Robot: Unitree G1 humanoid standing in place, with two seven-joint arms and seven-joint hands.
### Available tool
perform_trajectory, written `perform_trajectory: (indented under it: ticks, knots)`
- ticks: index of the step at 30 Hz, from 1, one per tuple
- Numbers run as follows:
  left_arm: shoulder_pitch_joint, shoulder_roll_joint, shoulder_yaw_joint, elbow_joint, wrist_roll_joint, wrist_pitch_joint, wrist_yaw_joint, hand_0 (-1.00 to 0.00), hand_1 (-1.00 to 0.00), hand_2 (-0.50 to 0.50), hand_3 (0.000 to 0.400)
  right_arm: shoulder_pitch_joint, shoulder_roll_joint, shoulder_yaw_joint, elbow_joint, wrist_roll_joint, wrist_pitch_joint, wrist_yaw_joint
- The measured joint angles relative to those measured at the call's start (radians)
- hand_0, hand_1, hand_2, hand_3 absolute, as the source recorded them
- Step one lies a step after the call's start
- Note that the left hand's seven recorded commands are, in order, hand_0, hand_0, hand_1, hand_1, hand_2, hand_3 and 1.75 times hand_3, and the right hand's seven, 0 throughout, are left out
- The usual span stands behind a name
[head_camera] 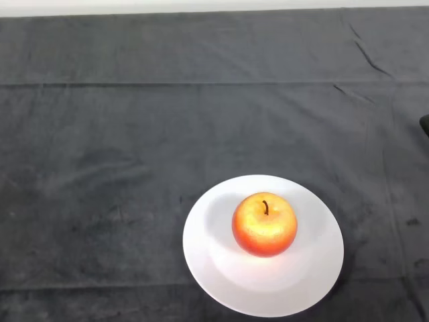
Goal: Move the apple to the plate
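Note:
A red and yellow apple (264,225) stands upright, stem up, in the middle of a round white plate (208,258). The plate lies on the dark cloth near the front edge of the table, right of centre.
The dark cloth (134,154) covers the whole table, with a fold line running across it at the back and a few creases at the far right. A small dark object (425,125) shows at the right edge of the view.

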Motion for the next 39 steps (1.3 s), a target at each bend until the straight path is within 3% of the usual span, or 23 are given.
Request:
perform_trajectory:
  ticks: [12, 39]
  knots:
    - [0.001, -0.017, 0.101, 0.105, -0.016, -0.083, 0.001, 0.0, 0.0, 0.0, 0.0, 0.0, 0.0, 0.0, 0.0, 0.0, 0.0, 0.0]
    - [-0.003, -0.038, 0.165, 0.223, 0.002, -0.149, 0.039, 0.0, 0.0, 0.0, 0.0, 0.0, 0.0, 0.0, 0.0, 0.0, 0.0, 0.0]
